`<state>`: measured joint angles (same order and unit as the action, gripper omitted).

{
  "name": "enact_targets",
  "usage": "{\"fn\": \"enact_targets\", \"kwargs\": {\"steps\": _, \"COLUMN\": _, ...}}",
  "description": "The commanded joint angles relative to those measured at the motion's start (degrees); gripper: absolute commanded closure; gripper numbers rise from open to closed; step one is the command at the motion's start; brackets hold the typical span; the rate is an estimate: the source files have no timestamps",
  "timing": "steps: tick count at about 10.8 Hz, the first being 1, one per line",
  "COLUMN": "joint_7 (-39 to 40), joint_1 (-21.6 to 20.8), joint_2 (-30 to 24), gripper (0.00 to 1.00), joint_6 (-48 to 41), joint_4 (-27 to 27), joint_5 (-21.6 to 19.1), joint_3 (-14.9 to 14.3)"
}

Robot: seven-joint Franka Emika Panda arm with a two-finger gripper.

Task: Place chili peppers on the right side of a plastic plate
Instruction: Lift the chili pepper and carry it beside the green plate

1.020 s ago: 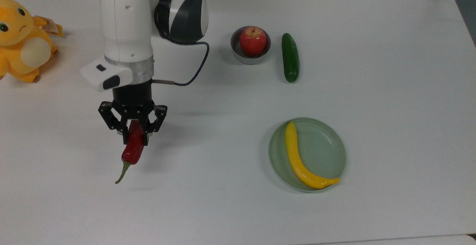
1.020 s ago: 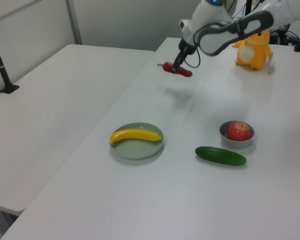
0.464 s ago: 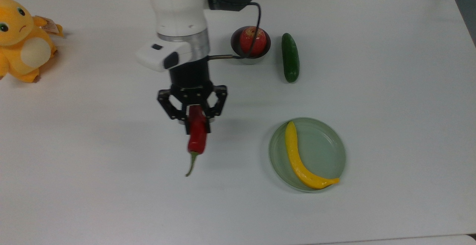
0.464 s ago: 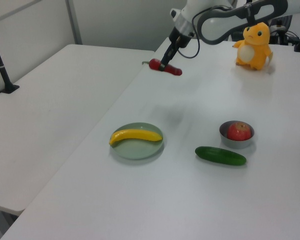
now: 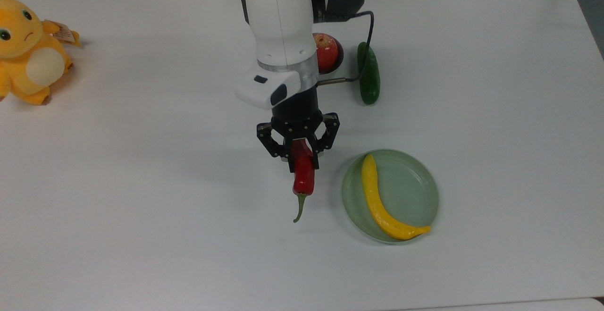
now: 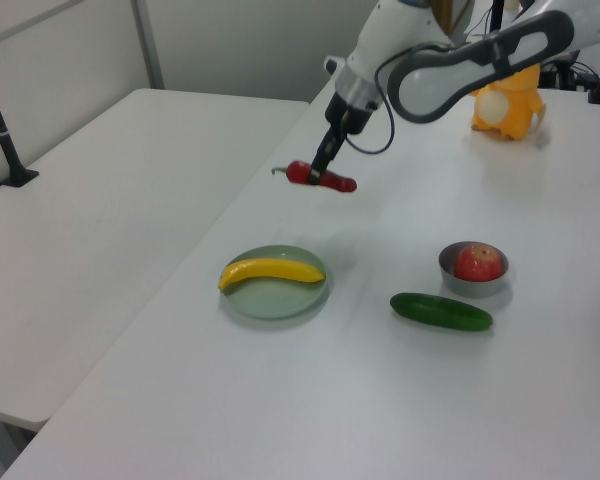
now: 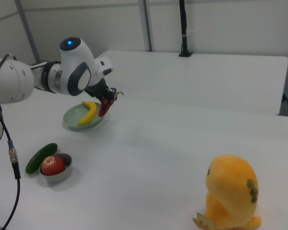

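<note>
Fingers (image 5: 300,156) clamping chili (image 5: 303,172) above white table (image 5: 141,160)

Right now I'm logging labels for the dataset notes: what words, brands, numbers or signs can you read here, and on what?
None can be read.
The paper tag on the yellow plush toy: any print is too small to read.
The arm's white casing: no readable marking.

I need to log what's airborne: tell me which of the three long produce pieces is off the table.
The red chili, held in the gripper above the table. The yellow fruit lies in the green plate; the cucumber rests on the tabletop.
</note>
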<state>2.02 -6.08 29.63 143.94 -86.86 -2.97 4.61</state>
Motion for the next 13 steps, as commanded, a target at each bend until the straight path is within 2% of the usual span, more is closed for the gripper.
{"fn": "enact_targets", "kwargs": {"steps": 1, "joint_7": -1.75, "joint_1": -1.56, "joint_2": 2.97, "gripper": 1.00, "joint_6": 3.87, "joint_4": -0.42, "joint_5": 0.42, "joint_3": -0.13}}
{"fn": "enact_targets", "kwargs": {"steps": 8, "joint_7": -1.58, "joint_1": -2.88, "joint_2": 8.78, "gripper": 0.97, "joint_6": 11.27, "joint_4": -0.24, "joint_5": 0.51, "joint_3": -0.04}}
{"fn": "enact_targets", "kwargs": {"steps": 11, "joint_7": -1.66, "joint_1": -2.97, "joint_2": 9.31, "gripper": 0.87, "joint_6": 12.06, "joint_4": -0.33, "joint_5": 0.33, "joint_3": 0.04}}
{"fn": "enact_targets", "kwargs": {"steps": 12, "joint_7": -1.75, "joint_1": -2.97, "joint_2": 9.40, "gripper": 0.81, "joint_6": 12.07, "joint_4": -0.33, "joint_5": 0.24, "joint_3": 0.13}}
{"fn": "enact_targets", "kwargs": {"steps": 13, "joint_7": -1.75, "joint_1": -2.88, "joint_2": 9.40, "gripper": 0.69, "joint_6": 12.07, "joint_4": -0.33, "joint_5": 0.24, "joint_3": 0.13}}
